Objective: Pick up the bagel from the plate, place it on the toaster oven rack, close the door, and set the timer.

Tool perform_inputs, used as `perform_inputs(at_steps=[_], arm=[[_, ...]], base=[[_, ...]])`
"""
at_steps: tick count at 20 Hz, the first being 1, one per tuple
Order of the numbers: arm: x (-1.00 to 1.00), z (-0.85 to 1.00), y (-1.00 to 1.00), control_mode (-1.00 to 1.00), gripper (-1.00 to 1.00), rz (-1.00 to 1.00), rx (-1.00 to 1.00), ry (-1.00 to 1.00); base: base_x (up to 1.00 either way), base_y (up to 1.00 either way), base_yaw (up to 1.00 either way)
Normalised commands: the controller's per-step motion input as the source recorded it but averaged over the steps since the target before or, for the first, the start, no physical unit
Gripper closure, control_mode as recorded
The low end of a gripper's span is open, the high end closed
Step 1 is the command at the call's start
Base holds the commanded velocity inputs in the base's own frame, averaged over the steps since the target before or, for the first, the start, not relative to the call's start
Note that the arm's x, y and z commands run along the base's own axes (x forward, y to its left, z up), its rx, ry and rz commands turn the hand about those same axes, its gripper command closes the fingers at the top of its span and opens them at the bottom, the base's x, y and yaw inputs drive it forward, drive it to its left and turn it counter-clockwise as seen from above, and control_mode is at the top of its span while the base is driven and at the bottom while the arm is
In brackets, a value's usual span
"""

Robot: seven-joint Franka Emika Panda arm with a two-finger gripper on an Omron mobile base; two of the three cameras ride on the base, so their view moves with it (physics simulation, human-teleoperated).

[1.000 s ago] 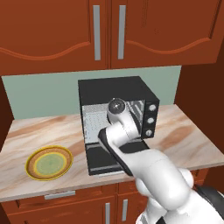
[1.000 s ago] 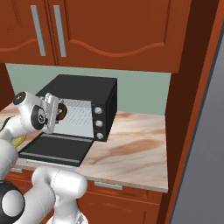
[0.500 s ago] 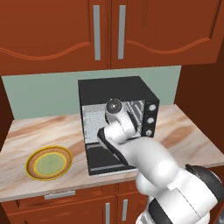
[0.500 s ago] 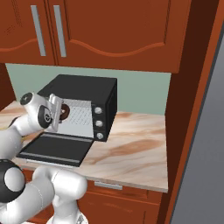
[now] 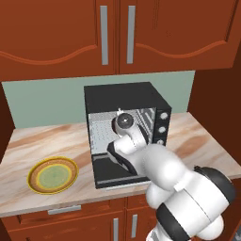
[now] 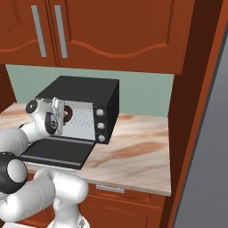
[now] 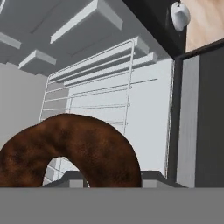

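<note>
One bagel (image 7: 72, 146): dark brown ring, mottled rough crust, hole seen through to the pale oven interior. It sits clamped in the jaws of the gripper (image 6: 61, 117), held in front of the open mouth of the toaster oven (image 5: 124, 96), above the lowered door (image 6: 55, 152). In the right base view the bagel (image 6: 67, 115) shows as a small brown ring just beside the white hand

One toaster oven rack (image 7: 96, 96): light grey wire grid inside the oven, beyond the bagel, not touching it as far as the hand view shows

One plate (image 5: 52, 175): yellow-orange rim, brown ring, pale green centre, near the front left edge of the desk (image 5: 37, 141), well apart from the oven

Three knobs (image 5: 163, 129) on the oven's right panel
</note>
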Motion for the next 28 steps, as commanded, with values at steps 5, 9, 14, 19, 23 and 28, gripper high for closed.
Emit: perform_inputs(at_steps=[5, 9, 14, 19, 23, 28], arm=[[0.27, 0.00, 0.00, -1.00, 1.00, 0.03, 0.00, -0.03], [0.33, 0.00, 0.07, -1.00, -1.00, 0.01, 0.00, 0.00], [0.36, 0.00, 0.05, -1.00, -1.00, 0.00, 0.00, 0.00], [0.22, 0.05, 0.00, -1.00, -1.00, 0.00, 0.00, 0.00], [0.04, 0.06, 0.04, -1.00, -1.00, 0.00, 0.00, 0.00], [-0.02, 0.08, 0.01, -1.00, -1.00, 0.00, 0.00, 0.00]], base=[[0.00, 0.00, 0.00], [0.00, 0.00, 0.00], [0.00, 0.00, 0.00], [0.00, 0.00, 0.00], [0.00, 0.00, 0.00], [0.00, 0.00, 0.00]])
